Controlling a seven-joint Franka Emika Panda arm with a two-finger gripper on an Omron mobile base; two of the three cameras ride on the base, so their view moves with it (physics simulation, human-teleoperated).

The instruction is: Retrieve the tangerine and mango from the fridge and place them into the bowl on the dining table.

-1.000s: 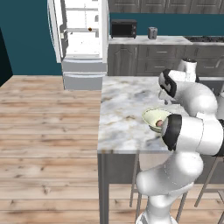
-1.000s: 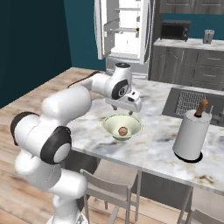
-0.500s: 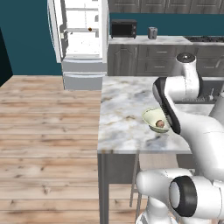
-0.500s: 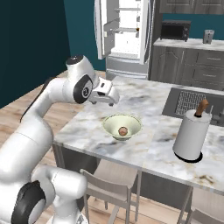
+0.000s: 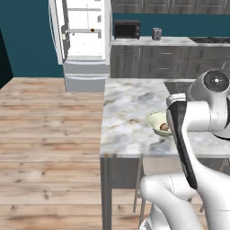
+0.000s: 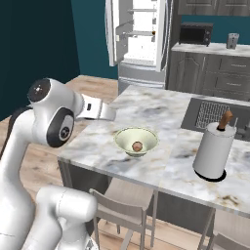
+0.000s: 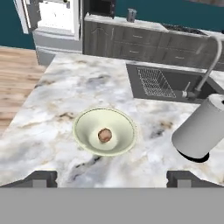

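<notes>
The pale cream-green bowl stands on the marble dining table and holds a small reddish-brown fruit, the mango by its look. My gripper hangs above the table's near edge, short of the bowl. Its fingers are spread wide, open with nothing between them. From the sides I see the bowl just beyond my forearm. The fridge stands open at the back. The tangerine is a tiny orange dot on a shelf inside it.
A paper towel roll stands right of the bowl. Behind it is a sink with a rack and a faucet. A microwave sits on the far counter. Chairs are tucked under the table's near side.
My hand has drawn back from right over the bowl toward the table's near edge. The arm has swung up and round. The jaws stay open and the fruit rests in the bowl.
</notes>
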